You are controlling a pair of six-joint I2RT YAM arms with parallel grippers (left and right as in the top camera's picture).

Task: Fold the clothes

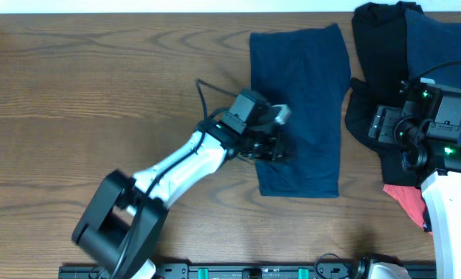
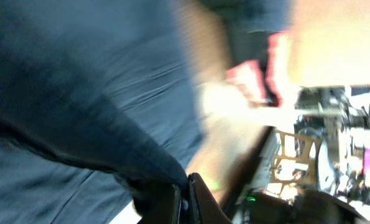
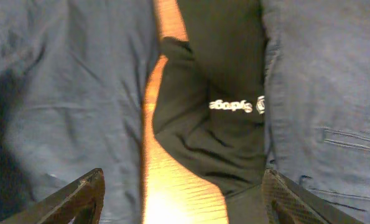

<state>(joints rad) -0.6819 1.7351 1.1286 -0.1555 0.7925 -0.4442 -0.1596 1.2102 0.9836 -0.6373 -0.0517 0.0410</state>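
Note:
The dark navy shorts point(image 1: 301, 93) lie folded lengthwise as a long strip on the wooden table, right of centre. My left gripper point(image 1: 270, 147) is at the strip's left edge near its lower end, shut on a fold of the navy cloth point(image 2: 79, 93); its fingers point(image 2: 186, 202) are pressed together under the lifted fabric. My right gripper point(image 3: 181, 199) is open and empty, hovering over the pile at the right, above a black garment with white lettering point(image 3: 228, 106) and navy cloth point(image 3: 66, 93).
A pile of black point(image 1: 377, 46), navy point(image 1: 439, 46) and coral-red point(image 1: 407, 203) garments sits at the right edge of the table. Bare wood point(image 1: 98, 85) covers the left half. The black rail point(image 1: 245, 271) runs along the front edge.

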